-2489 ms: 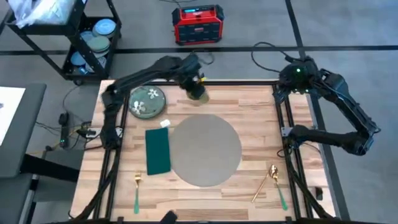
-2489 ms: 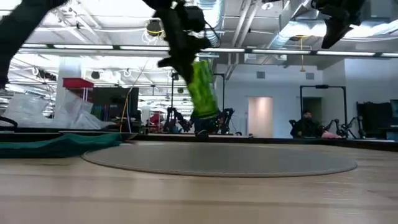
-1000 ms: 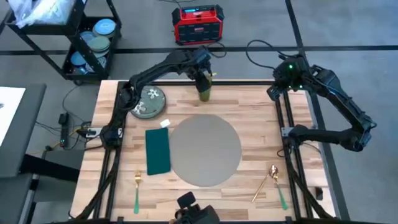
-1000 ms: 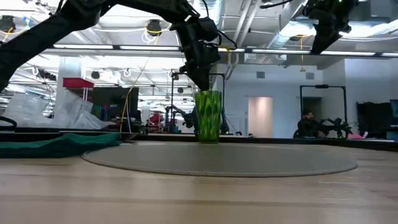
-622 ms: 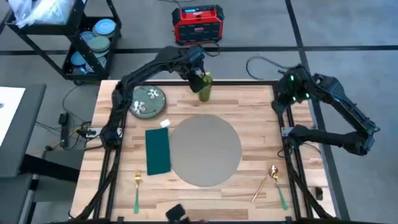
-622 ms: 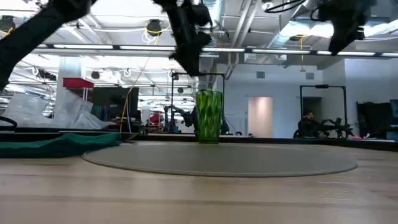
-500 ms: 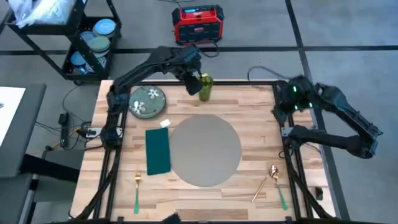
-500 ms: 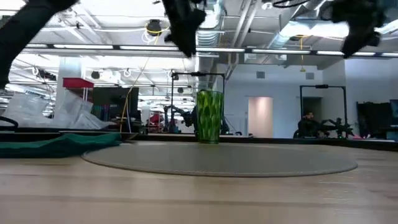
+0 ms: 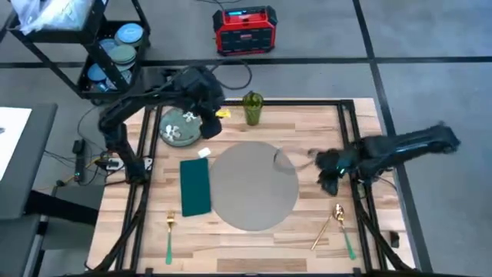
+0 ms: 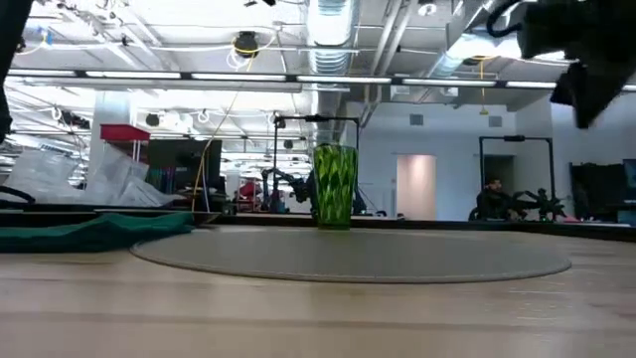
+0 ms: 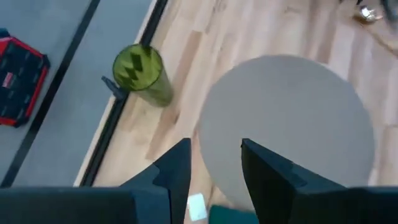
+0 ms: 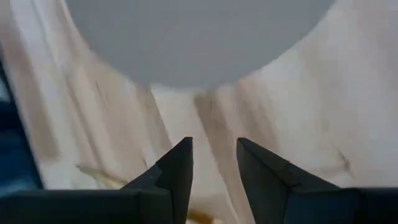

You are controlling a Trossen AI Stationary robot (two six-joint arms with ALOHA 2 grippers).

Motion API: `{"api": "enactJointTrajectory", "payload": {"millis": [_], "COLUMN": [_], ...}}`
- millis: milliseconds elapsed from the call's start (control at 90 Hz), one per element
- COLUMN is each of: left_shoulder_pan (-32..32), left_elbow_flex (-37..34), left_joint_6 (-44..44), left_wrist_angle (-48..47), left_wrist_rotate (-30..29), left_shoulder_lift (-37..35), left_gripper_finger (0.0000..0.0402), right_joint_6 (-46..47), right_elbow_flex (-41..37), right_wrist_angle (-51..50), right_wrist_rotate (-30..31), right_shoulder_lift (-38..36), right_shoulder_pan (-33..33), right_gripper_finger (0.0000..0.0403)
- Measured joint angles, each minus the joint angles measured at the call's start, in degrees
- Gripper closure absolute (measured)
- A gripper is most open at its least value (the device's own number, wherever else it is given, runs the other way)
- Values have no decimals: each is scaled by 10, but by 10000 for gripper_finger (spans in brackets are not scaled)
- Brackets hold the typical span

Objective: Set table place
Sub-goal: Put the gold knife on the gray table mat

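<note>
right pincer [image 9: 329,175] blurred beside placemat [image 9: 254,185]

My two arms, matte black and jointed, black cables looping off the joints, a small green light glowing on the right arm, each wrist ending in two flat, angular dark fingers [image 11: 267,171] with stepped edges

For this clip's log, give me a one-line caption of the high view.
Green glass upright on the table beyond the grey placemat; left tool by the floral plate, right tool beside the placemat.
</note>
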Motion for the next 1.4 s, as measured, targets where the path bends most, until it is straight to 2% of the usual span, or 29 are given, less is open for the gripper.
{"api": "enactJointTrajectory", "payload": {"millis": [89, 211, 289, 422, 567, 678, 778, 889, 1067, 1267, 1400], "left_shoulder_pan": [-30, -79, -120, -185, -234, -258, -281, -307, -361, -408, -428], "left_elbow_flex": [-25, -86, -148, -277, -410, -493, -552, -606, -653, -675, -679], "left_joint_6": [8, 8, -11, -69, -143, -201, -245, -281, -310, -339, -364], "left_wrist_angle": [-1, 0, 16, 113, 212, 253, 270, 293, 330, 342, 335], "left_wrist_rotate": [-3, -1, -1, -2, -37, -46, -47, -48, -48, -79, -104], "left_shoulder_lift": [-19, -68, -110, -191, -263, -295, -315, -322, -324, -324, -322], "left_gripper_finger": [279, 279, 279, 279, 279, 279, 279, 279, 279, 279, 279], "right_joint_6": [21, 62, 99, 136, 121, 110, 94, 92, 87, -125, -152], "right_elbow_flex": [0, 0, 0, 0, 0, 0, 1, 9, 51, 126, 144], "right_wrist_angle": [13, 70, 108, 146, 182, 229, 265, 240, 227, 204, 192], "right_wrist_rotate": [3, 4, 4, -1, -5, -35, -53, -53, -64, -78, -78], "right_shoulder_lift": [62, 104, 121, 140, 160, 183, 218, 265, 323, 377, 404], "right_shoulder_pan": [73, 172, 224, 278, 297, 298, 296, 294, 287, 301, 307], "right_gripper_finger": [299, 301, 301, 301, 300, 291, 273, 264, 286, 303, 292]}}
